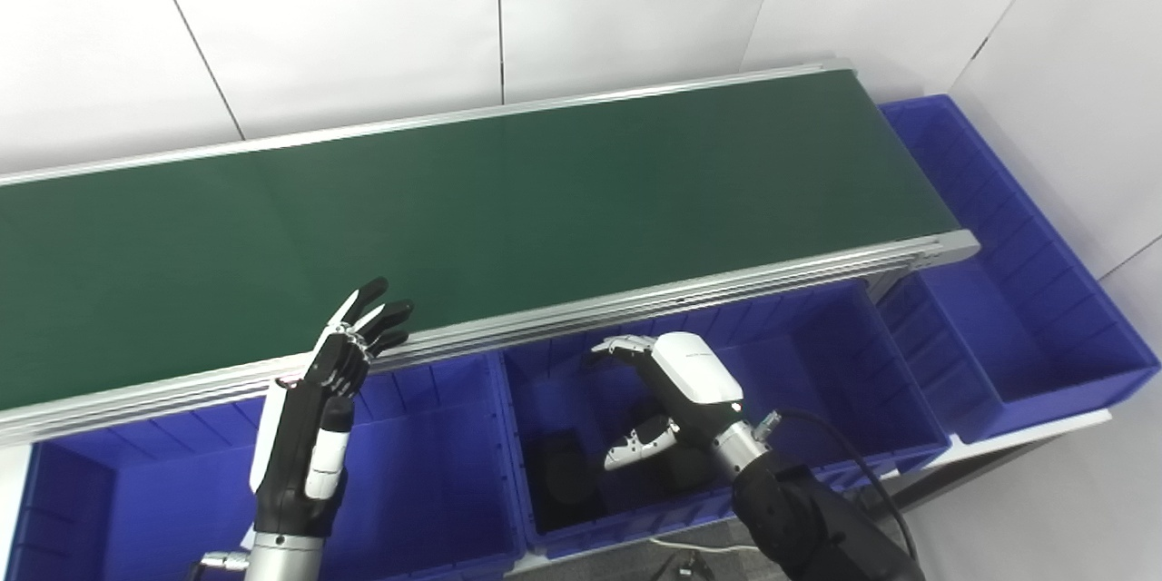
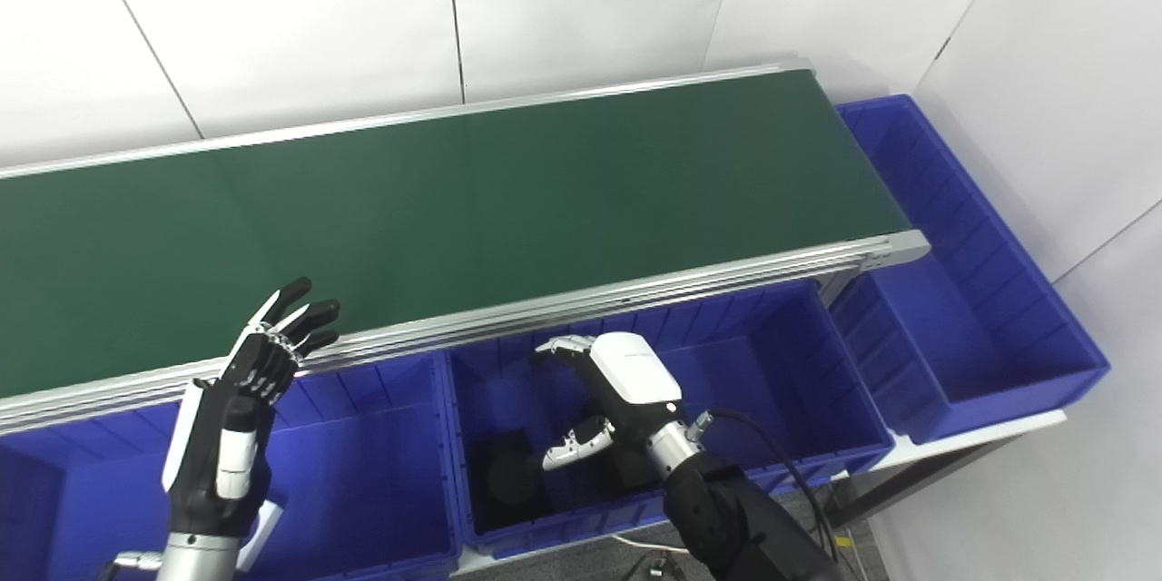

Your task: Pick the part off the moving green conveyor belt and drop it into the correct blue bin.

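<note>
The green conveyor belt (image 1: 472, 209) runs across the view and carries no part that I can see. My left hand (image 1: 336, 381), black, is raised upright at the belt's near rail with fingers apart and empty. My right hand (image 1: 672, 390), white, hovers over the middle blue bin (image 1: 799, 354), fingers spread and empty. Dark parts (image 1: 567, 477) lie on that bin's floor below the right hand.
A blue bin (image 1: 427, 490) stands below the left hand, under the belt's near rail (image 1: 635, 304). A long blue bin (image 1: 1044, 309) stands at the belt's right end. White wall panels rise behind the belt.
</note>
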